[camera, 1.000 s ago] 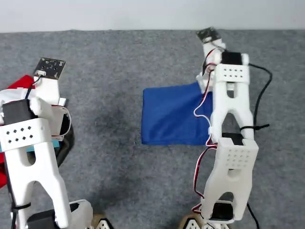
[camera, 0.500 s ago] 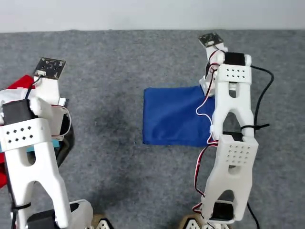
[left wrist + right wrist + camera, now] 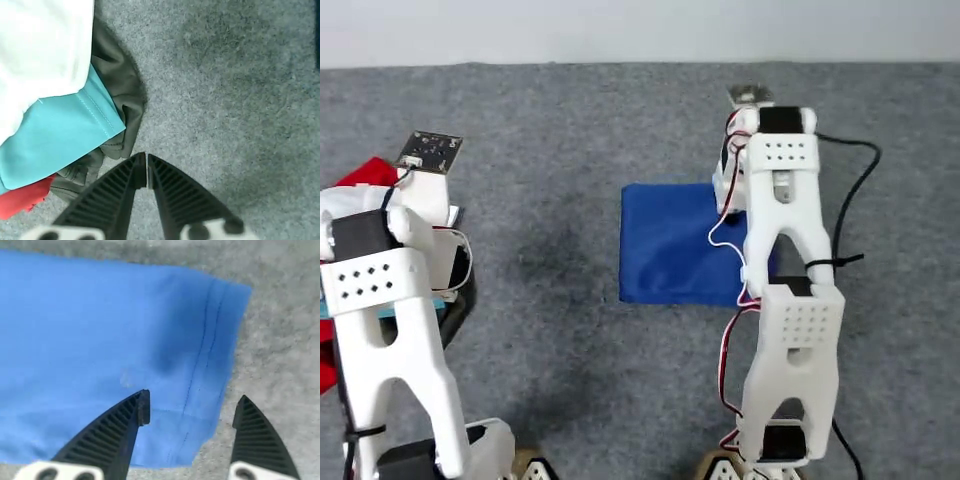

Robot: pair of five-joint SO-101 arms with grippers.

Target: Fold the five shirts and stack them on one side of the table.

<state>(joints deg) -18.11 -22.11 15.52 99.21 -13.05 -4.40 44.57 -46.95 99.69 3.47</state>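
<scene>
While the right gripper (image 3: 193, 410) is held with its jaws wide apart and nothing between them, the hemmed edge of the blue shirt (image 3: 100, 340) is seen lying in the gap. One fingertip is placed over the cloth and the other over the grey table (image 3: 280, 340) just past it. In the high view the blue shirt is found folded into a rectangle near the middle of the table, partly covered by the right arm. The left gripper (image 3: 146, 172) is held with its jaws pressed together on nothing, above bare table just beside a loose heap at the left edge. In that heap a white shirt (image 3: 40, 55), a teal shirt (image 3: 55, 135), a dark shirt (image 3: 120, 100) and a red shirt (image 3: 20, 202) are piled unfolded.

Trouble could be caused if the right jaws were brought together on the edge as they stand. Only the upper layer might be caught, and the fold would be pulled open when lifted. The cloth could also be dragged over the rough surface and rumpled. At the heap, two garments might be snagged at once, since their edges overlap.
</scene>
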